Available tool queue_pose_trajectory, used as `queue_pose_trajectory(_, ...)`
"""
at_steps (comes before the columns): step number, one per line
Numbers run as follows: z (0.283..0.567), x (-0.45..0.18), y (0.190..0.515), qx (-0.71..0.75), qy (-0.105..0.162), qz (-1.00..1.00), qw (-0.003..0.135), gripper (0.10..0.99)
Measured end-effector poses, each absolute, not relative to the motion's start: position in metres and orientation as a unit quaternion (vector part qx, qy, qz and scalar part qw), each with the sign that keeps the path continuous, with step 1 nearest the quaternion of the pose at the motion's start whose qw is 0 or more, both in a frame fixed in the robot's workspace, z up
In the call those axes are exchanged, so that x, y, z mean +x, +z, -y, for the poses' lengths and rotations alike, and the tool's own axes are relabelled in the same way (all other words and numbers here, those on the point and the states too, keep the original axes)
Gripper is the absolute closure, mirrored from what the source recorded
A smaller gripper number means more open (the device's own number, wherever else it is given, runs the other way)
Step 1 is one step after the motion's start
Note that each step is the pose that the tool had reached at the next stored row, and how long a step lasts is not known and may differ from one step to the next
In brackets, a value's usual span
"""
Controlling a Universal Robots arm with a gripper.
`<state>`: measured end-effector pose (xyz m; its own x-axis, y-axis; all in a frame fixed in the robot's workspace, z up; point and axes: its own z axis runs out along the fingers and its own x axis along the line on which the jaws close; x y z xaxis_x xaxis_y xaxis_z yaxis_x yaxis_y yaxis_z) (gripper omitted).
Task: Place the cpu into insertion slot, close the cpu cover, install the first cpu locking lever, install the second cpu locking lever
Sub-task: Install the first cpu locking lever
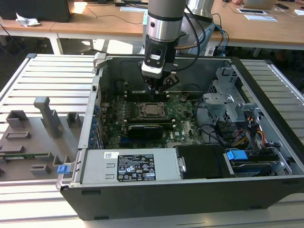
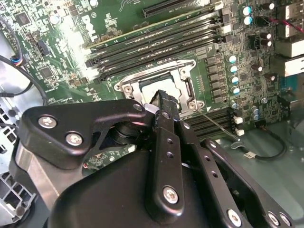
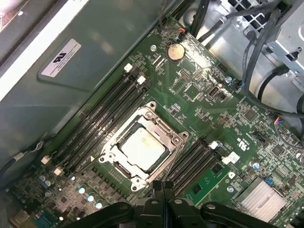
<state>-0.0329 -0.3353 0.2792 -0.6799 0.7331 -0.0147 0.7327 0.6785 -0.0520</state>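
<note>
Black fingers (image 3: 164,186) shut over the seated chip

In the first wrist view the two fingers are pressed together with nothing between them, and they hang just above one corner of the square black insertion slot (image 3: 122,164) on the green circuit board (image 3: 209,95). The small square cpu with its silver-grey metal top (image 3: 142,148) lies flat inside that slot. The thin silver cpu cover frame (image 3: 166,128) lies down around it, with the chip showing through its window. In the second wrist view a thin silver wire lever (image 2: 216,122) slants away from the slot's corner. In the exterior view the arm reaches straight down into the open dark-grey computer case (image 1: 85,133), which stands on a slatted grey tabletop (image 1: 57,76).
</note>
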Motion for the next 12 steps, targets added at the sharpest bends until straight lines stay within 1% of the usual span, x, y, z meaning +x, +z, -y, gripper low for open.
queue_pose_trajectory(12, 0.3353, -0.0329, 0.2792, -0.348, 0.027, 0.937, 0.002, 0.980)
